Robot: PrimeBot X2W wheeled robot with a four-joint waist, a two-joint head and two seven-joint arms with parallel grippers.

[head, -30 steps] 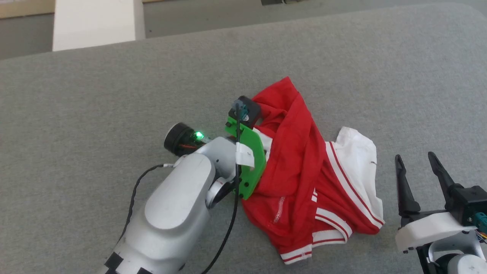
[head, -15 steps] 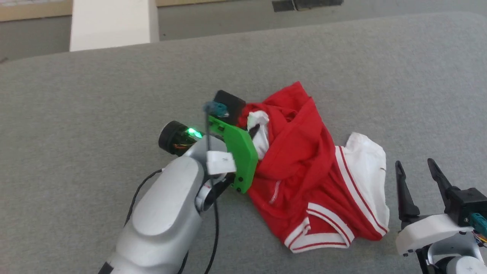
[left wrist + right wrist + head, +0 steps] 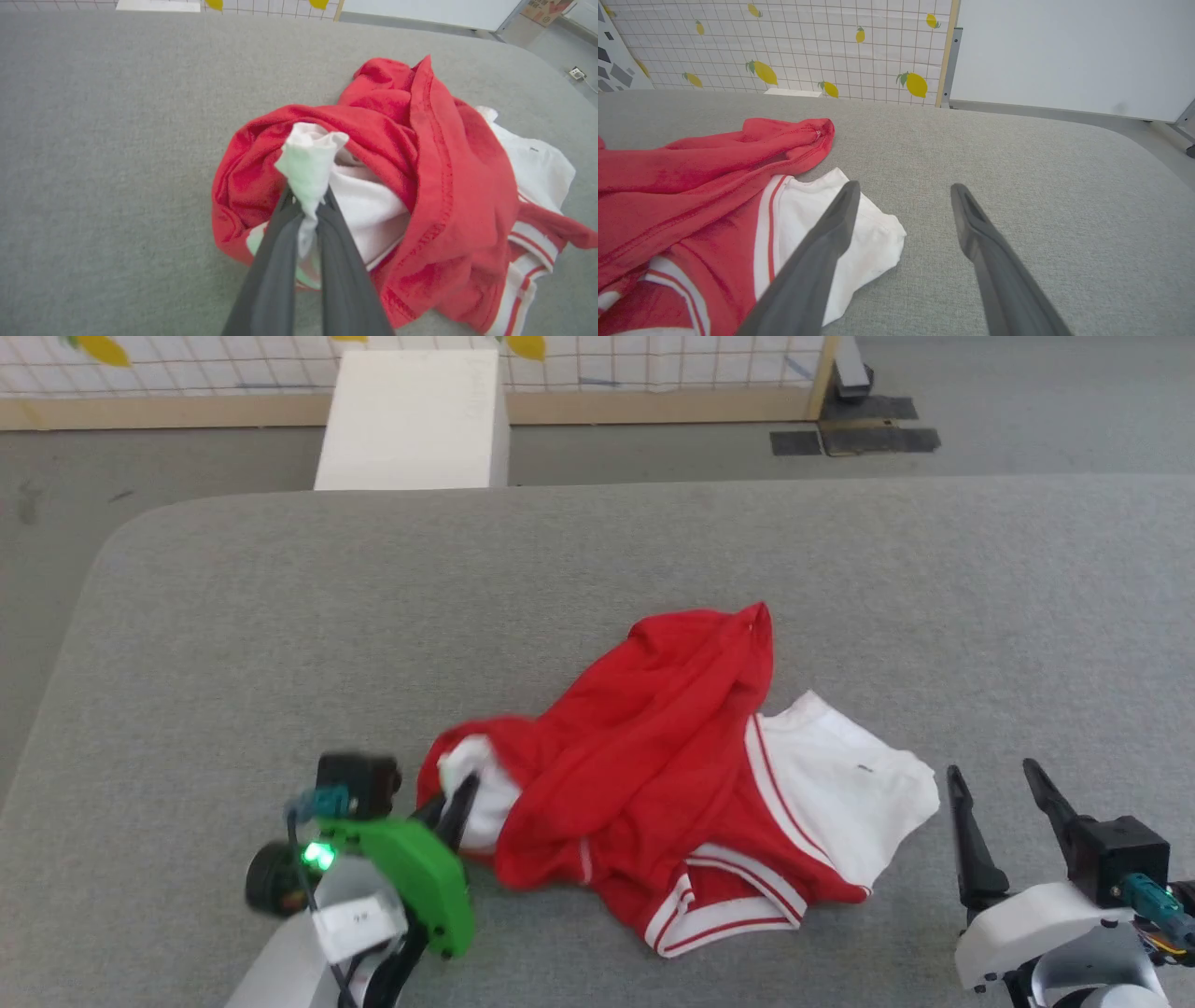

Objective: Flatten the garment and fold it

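Observation:
The garment (image 3: 653, 775), a crumpled red T-shirt with white sleeves and striped trim, lies bunched on the grey padded table (image 3: 280, 644). My left gripper (image 3: 462, 793) is shut on a white fold at the garment's left end. In the left wrist view, that white fabric is pinched between the dark fingers (image 3: 306, 205), and red cloth (image 3: 420, 186) is heaped behind it. My right gripper (image 3: 990, 779) stands open at the lower right, just right of the white sleeve (image 3: 840, 793). The right wrist view shows its spread fingers (image 3: 901, 191) over the sleeve's edge (image 3: 859, 233), with nothing between them.
The table's far edge and rounded left corner (image 3: 121, 537) border a grey floor. A white box (image 3: 411, 420) stands on the floor beyond the table. Behind it runs a tiled wall panel with lemon prints (image 3: 784, 46). Dark mats (image 3: 854, 429) lie on the floor at the far right.
My left gripper has shut on the white fold and pulled it left and toward me, stretching the garment out. The head camera has tilted up. The right gripper stayed open.

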